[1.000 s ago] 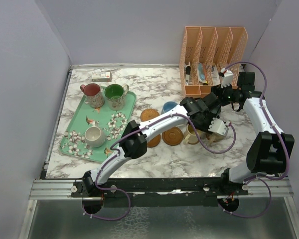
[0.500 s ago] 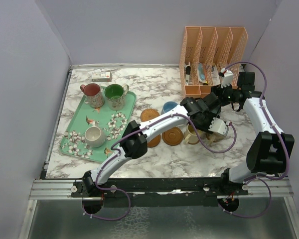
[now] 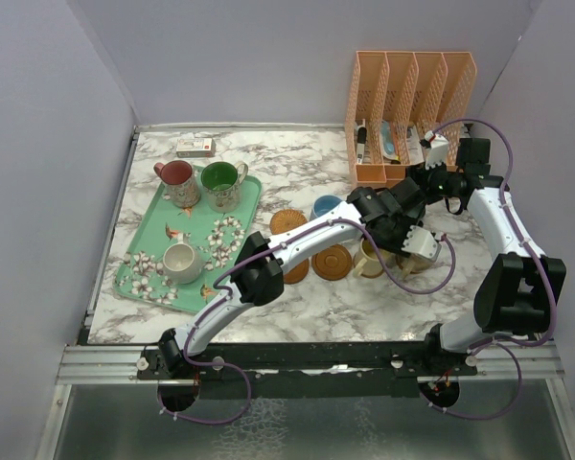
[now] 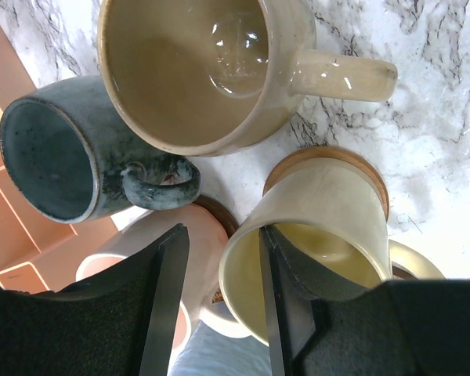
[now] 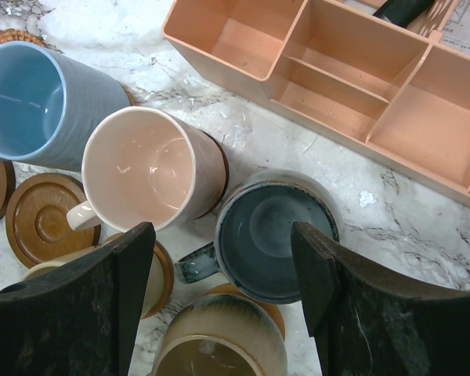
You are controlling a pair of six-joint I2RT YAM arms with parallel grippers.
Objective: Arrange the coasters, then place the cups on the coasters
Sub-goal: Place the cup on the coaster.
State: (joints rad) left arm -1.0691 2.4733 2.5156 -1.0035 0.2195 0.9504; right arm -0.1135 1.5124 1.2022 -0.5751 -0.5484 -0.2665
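left wrist view showed the left gripper [image 4: 221,233] partly open, its fingers [image 4: 166,305] straddling one wall of the yellow cup [image 4: 321,211] with a gap, gripping nothing, probably because that cup already sat on its coaster [image 4: 329,152] beside the tan cup [image 4: 196,70], pink cup [image 4: 200,231] and grey-teal cup [image 4: 47,157].

No word, number or brand can be read anywhere. The small flat box [image 3: 195,147] at the back of the marble table [image 3: 307,163] bears some marking, but it is too small to make out. The printed sheet [image 5: 468,30] in the peach organizer [image 5: 337,86] shows only fine blurred lines.
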